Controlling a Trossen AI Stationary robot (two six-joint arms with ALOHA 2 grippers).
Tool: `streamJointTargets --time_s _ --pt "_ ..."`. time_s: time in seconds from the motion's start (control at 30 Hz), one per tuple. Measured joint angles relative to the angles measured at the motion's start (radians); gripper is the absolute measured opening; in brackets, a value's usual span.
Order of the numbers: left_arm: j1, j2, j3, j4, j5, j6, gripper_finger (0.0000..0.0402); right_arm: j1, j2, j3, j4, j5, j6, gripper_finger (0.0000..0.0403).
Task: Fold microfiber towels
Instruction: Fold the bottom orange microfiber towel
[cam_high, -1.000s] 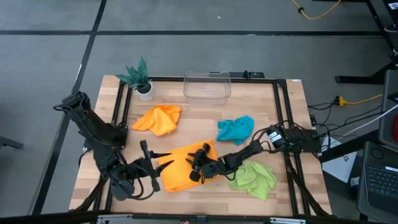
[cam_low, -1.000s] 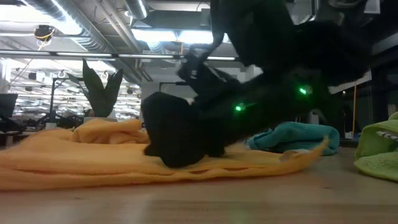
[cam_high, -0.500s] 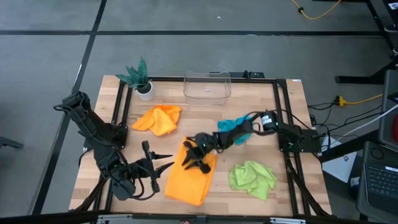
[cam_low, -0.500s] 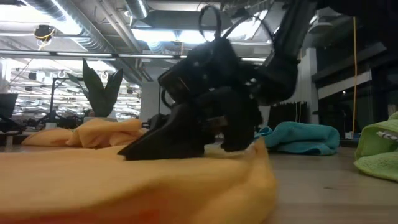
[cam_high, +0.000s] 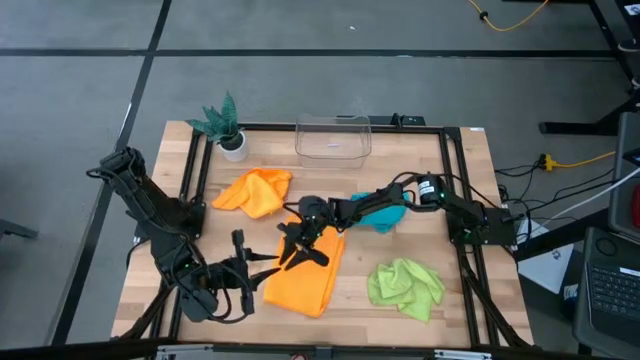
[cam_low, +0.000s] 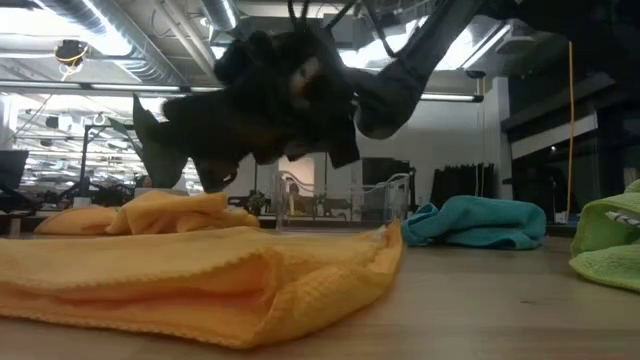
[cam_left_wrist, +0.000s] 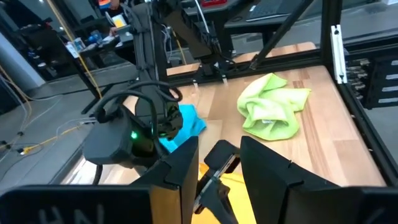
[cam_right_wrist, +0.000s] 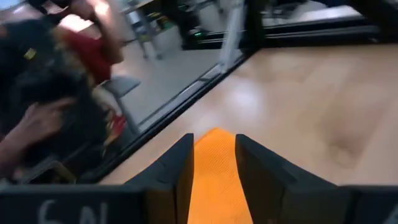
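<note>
The right gripper (cam_high: 290, 250) hung over the far left part of the folded orange towel (cam_high: 305, 280), its fingers (cam_right_wrist: 174, 171) slightly apart with the cloth showing between them; a grip could not be told. The left gripper (cam_high: 262, 272) waited beside the towel's left edge, fingers parted and empty. Farther off lay another orange towel (cam_high: 255, 192), a teal towel (cam_high: 385, 212) and a green towel (cam_high: 405, 287).

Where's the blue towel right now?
In the high view, the blue towel lies right of centre, partly under the right arm, between the clear bin behind it and the green towel in front.
</note>
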Motion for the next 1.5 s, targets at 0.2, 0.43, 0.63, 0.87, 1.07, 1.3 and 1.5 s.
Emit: streamJointTargets --time_s 0.2,0.43,0.63,0.87,1.07,1.3,1.5 --pt "0.000 0.000 0.000 0.000 0.020 0.000 0.0111 0.101 0.000 -0.005 -0.169 0.331 0.018 0.0120" --pt "0.000 0.000 -0.001 -0.001 0.021 0.002 0.0112 0.211 -0.035 -0.006 -0.339 0.709 -0.023 0.0120" --pt "0.005 0.000 -0.001 -0.005 0.021 0.000 0.0111 0.261 -0.147 -0.003 -0.420 0.942 -0.136 0.0120" --pt "0.005 0.000 -0.001 -0.008 0.021 0.000 0.0111 0.304 -0.188 -0.004 -0.692 1.719 0.186 0.0120" --pt "0.018 0.000 -0.001 -0.025 0.021 0.000 0.0111 0.344 -0.161 -0.006 -0.693 1.729 0.362 0.0120" --pt "0.044 0.001 -0.001 -0.027 0.021 -0.001 0.0111 0.357 -0.114 -0.134 -0.335 1.590 0.226 0.0120" --pt "0.055 0.001 -0.001 -0.027 0.027 -0.001 0.0111 0.330 -0.115 -0.296 -0.028 1.547 0.181 0.0120"
